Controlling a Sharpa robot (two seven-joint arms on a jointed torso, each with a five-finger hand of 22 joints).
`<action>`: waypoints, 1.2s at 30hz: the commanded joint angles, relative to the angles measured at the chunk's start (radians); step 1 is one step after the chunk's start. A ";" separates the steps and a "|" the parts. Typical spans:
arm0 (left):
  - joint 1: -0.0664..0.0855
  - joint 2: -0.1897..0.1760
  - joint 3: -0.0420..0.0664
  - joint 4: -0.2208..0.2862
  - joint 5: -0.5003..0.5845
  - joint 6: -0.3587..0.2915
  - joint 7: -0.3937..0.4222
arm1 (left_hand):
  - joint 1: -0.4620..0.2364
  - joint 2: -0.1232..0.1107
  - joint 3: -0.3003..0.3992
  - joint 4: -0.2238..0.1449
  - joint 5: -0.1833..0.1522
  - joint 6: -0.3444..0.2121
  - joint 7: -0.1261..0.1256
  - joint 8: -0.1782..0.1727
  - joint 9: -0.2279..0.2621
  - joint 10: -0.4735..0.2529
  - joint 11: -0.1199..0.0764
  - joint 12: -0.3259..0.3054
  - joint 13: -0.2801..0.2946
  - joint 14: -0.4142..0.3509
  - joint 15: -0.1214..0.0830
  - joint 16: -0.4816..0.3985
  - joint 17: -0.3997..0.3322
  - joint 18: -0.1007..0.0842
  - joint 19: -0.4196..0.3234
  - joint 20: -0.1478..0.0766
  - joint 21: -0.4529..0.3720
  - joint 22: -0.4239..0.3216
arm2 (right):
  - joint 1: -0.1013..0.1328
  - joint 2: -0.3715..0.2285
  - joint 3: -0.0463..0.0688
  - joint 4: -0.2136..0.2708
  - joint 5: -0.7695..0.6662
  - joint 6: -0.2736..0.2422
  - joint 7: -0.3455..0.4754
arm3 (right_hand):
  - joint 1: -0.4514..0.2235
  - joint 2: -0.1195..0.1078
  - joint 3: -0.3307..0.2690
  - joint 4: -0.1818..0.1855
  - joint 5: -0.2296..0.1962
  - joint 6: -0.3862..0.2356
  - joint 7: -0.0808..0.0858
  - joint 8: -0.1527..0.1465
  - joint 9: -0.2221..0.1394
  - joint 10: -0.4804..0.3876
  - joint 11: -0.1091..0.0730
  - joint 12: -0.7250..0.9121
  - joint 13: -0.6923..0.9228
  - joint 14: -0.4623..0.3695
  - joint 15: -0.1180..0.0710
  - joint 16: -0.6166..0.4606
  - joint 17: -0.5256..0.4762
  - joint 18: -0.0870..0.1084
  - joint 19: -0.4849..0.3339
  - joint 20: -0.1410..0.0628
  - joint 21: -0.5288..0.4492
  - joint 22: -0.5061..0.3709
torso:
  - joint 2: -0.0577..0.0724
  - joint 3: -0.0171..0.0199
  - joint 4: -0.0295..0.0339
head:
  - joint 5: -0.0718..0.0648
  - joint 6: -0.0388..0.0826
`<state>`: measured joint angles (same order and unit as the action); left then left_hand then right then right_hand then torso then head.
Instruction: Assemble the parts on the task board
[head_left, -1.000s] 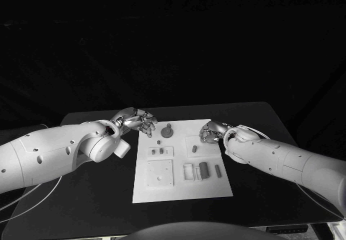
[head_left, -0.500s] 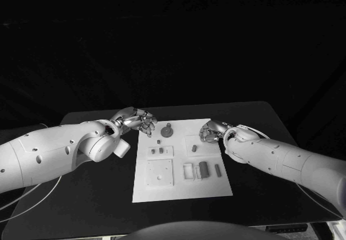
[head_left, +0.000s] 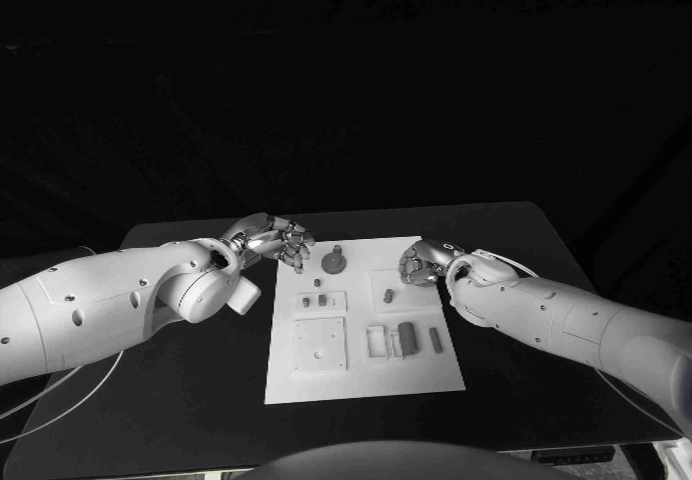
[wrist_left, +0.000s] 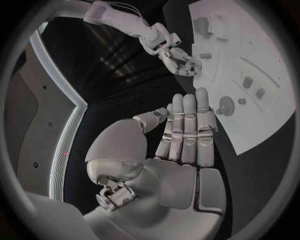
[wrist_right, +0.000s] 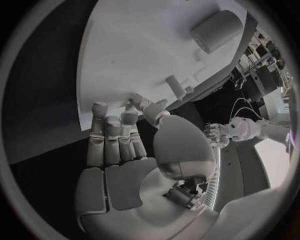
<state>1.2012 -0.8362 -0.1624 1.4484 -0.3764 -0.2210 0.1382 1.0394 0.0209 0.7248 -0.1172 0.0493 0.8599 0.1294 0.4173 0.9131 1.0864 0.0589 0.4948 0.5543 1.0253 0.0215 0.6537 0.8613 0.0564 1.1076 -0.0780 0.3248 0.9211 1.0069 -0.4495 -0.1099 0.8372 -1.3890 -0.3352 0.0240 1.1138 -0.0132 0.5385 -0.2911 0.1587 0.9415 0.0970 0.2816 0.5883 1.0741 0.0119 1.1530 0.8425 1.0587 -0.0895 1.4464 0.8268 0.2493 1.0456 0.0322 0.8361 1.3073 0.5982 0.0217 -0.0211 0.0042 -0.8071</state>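
Well, black table (head_left: 188, 360), white task board (head_left: 361, 375), dark bkgd

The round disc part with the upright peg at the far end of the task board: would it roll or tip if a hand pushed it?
The disc part seems to lie flat on the task board, so a push would probably slide it rather than roll it. Its upright peg looks thin against the wide base, so tipping seems unlikely. It looks rigid and small, probably light; the left hand nearby could easily shift it.
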 joint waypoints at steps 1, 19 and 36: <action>0.002 0.001 0.001 0.003 0.000 0.010 0.005 | 0.002 -0.010 -0.001 -0.006 -0.001 -0.001 0.003 -0.004 0.001 -0.007 0.000 -0.003 0.001 -0.004 0.000 0.001 -0.001 0.013 -0.006 0.001 -0.004 0.001 | -0.008 0.002 -0.005 -0.003 -0.037 0.007 0.002 | 0.007 -0.004 0.006 -0.002 -0.001 0.028 0.018 0.006 -0.002 0.001 -0.009 -0.006 -0.001 -0.001 -0.006 0.003 0.000 0.012 -0.002 -0.003 0.003 0.016 | 0.000 -0.0002 -0.0001 | -0.001 -0.001; 0.002 -0.002 0.001 -0.002 -0.009 0.010 0.004 | 0.001 -0.010 -0.002 -0.004 -0.001 0.000 0.003 -0.005 0.003 -0.008 0.000 -0.003 0.002 -0.004 0.000 0.001 -0.002 0.013 -0.006 0.001 -0.005 0.002 | -0.008 -0.028 -0.005 0.032 -0.026 -0.032 0.009 | -0.009 0.009 0.008 0.001 0.001 0.028 0.017 0.002 -0.003 0.003 -0.009 -0.008 -0.001 0.001 -0.009 0.003 0.000 0.012 0.002 -0.002 0.004 0.015 | 0.000 -0.0004 -0.0013 | -0.001 -0.001; 0.003 -0.005 0.001 -0.008 -0.009 0.010 0.003 | 0.000 -0.011 -0.002 -0.003 -0.001 0.000 0.003 -0.006 0.003 -0.008 0.000 -0.004 0.003 -0.005 0.001 0.001 -0.003 0.013 -0.006 0.001 -0.005 0.002 | -0.004 -0.045 -0.001 0.059 -0.016 -0.047 0.016 | -0.022 0.010 0.008 0.002 0.004 0.030 0.017 0.001 -0.003 0.005 -0.010 -0.009 0.000 0.002 -0.009 0.002 -0.001 0.012 0.004 -0.002 0.004 0.014 | 0.000 0.0008 -0.0007 | -0.002 -0.002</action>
<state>1.2030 -0.8418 -0.1623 1.4390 -0.3811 -0.2208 0.1351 1.0394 0.0210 0.7248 -0.1172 0.0493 0.8590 0.1285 0.4173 0.9151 1.0863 0.0589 0.4948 0.5560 1.0253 0.0215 0.6537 0.8597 0.0601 1.1061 -0.0766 0.3248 0.9213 1.0018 -0.4947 -0.1116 0.8935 -1.4036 -0.3721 0.0305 1.1043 -0.0038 0.5411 -0.2883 0.1586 0.9494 0.0984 0.2776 0.5867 1.0779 0.0088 1.1491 0.8426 1.0609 -0.0941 1.4464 0.8268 0.2486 1.0453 0.0324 0.8361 1.3073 0.5978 0.0220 -0.0221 0.0028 -0.8093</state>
